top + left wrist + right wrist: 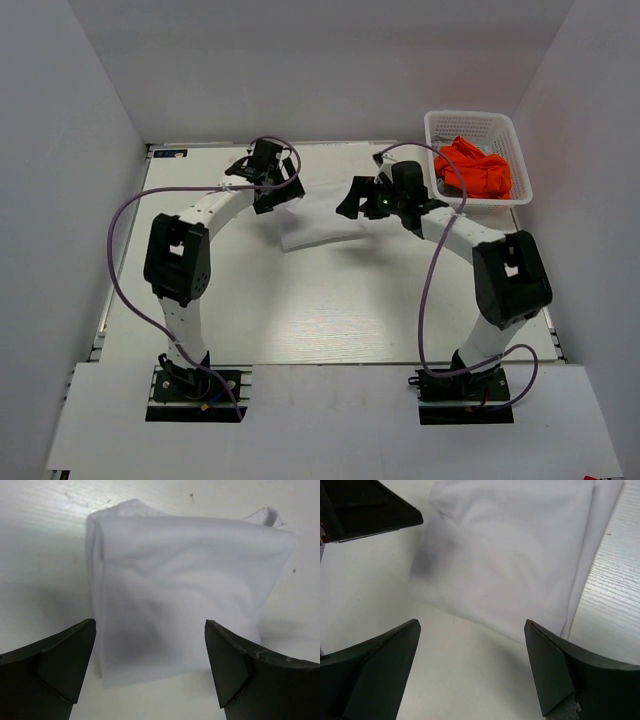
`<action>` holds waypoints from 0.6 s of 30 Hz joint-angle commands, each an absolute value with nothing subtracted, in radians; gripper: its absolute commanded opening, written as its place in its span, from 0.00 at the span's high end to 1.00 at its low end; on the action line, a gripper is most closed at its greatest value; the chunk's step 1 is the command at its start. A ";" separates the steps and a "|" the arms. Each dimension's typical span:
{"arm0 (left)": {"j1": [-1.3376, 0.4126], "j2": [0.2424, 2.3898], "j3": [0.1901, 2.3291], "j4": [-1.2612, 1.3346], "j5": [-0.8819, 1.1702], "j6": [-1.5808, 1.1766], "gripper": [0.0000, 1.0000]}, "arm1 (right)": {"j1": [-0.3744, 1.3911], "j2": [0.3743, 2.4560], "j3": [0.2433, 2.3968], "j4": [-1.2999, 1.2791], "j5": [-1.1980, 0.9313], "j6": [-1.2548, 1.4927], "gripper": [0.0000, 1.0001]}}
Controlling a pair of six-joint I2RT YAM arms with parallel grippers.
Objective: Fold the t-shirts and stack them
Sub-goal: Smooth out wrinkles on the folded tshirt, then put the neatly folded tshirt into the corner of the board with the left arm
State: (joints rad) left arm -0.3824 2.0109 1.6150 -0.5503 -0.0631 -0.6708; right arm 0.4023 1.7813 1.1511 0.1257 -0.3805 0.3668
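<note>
Top external has your folded white t-shirt [318, 222] lying on the table [300, 310], with the orange t-shirt [473, 168] bunched in the basket [440, 122]. Left gripper [150, 625] and right gripper [472, 622] flank the white one, both wide open and empty. Snag just the top layer and I'd bet the fold peels apart.

We are finding the white t-shirt [318, 228] hemmed in — the left end effector [150, 622] and right end effector [472, 622], fingers spread, are flanking it. The near surface [300, 320] is offering passage; the basket [470, 118] is blocking the far right corner.
</note>
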 commanded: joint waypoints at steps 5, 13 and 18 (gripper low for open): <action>-0.394 1.980 1.557 -0.638 -0.104 -0.716 0.03 | 0.413 1.609 1.016 0.130 -0.209 0.414 0.10; -0.394 2.140 1.678 -0.764 -0.175 -0.761 0.30 | 0.408 1.462 0.970 0.067 -0.103 0.405 0.10; -0.394 2.189 1.742 -0.779 -0.218 -0.724 1.00 | 0.406 1.375 0.934 0.054 -0.051 0.406 0.10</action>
